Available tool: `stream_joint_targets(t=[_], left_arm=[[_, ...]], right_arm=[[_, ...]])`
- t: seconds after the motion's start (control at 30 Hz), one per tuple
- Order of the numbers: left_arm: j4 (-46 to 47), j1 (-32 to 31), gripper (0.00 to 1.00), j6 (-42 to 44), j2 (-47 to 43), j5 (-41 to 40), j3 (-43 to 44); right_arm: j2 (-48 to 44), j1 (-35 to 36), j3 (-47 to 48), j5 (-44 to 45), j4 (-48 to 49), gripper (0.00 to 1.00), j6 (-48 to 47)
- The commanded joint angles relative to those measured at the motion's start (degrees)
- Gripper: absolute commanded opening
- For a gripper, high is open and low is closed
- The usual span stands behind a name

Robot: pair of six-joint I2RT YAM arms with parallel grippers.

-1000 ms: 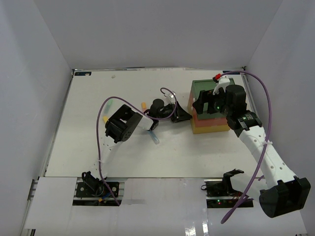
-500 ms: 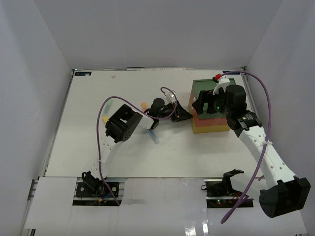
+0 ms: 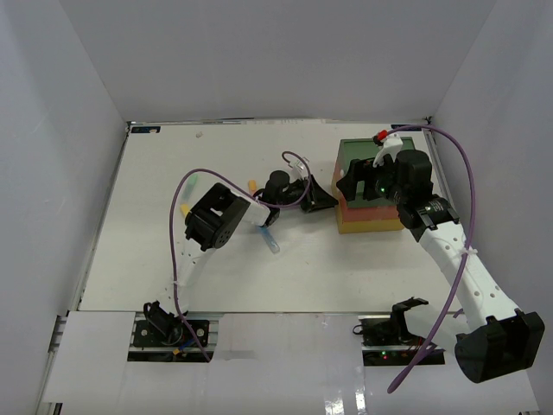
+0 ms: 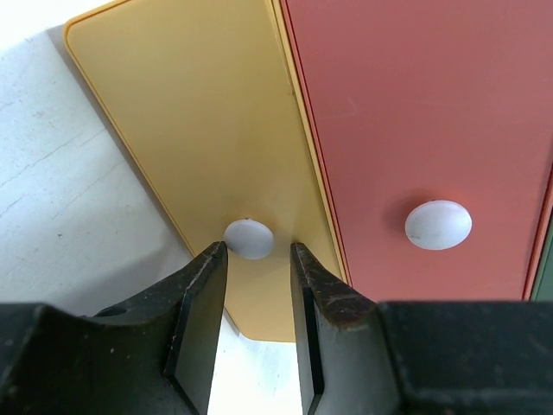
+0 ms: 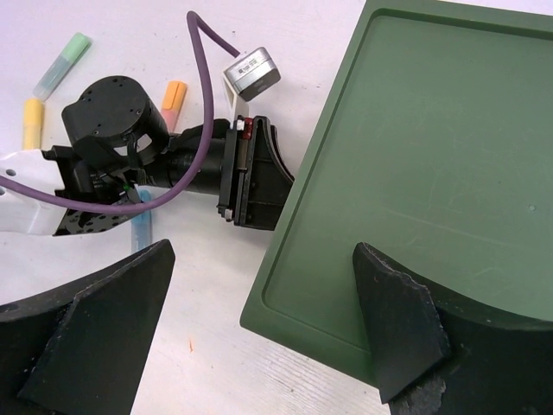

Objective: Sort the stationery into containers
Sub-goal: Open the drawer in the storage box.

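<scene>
The drawer box stands at the right: green top, red-orange middle drawer, yellow bottom drawer, each with a white knob. My left gripper is open. Its fingertips stand on either side of the yellow drawer's knob without closing on it. In the top view it is at the box's left face. My right gripper is wide open and empty above the green top's near-left corner. Loose stationery lies left of the box: green marker, yellow stick, orange stick, blue pen.
White walls close the table on the left, back and right. The left arm's purple cable loops above the table. The right arm reaches in from the near right. Open table surface lies in front of the box.
My left gripper has edged slightly right, closer to the yellow drawer's front. The right arm has not visibly moved.
</scene>
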Motion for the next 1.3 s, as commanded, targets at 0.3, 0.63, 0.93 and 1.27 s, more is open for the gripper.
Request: stream_joint_targets(t=[0.3, 0.63, 0.93, 1.27], left_arm=[[3.26, 0.38, 0.4, -0.75, 0.48, -0.87, 2.76], [5.19, 0.55, 0.24, -0.75, -0.75, -1.05, 0.74], [4.93, 2.92, 0.12, -0.75, -4.79, -0.87, -6.01], [-0.61, 7.23, 0.12, 2.85, -13.14, 2.11, -15.68]], right_arm=[[-0.52, 0.1, -0.74, -1.21, 0.32, 0.9, 0.6], [-0.7, 0.19, -1.1, -1.21, 0.5, 0.9, 0.86], [-0.7, 0.19, -1.18, 0.2, 0.41, 0.9, 0.86], [-0.17, 0.1, -1.01, 0.81, 0.41, 0.9, 1.12]])
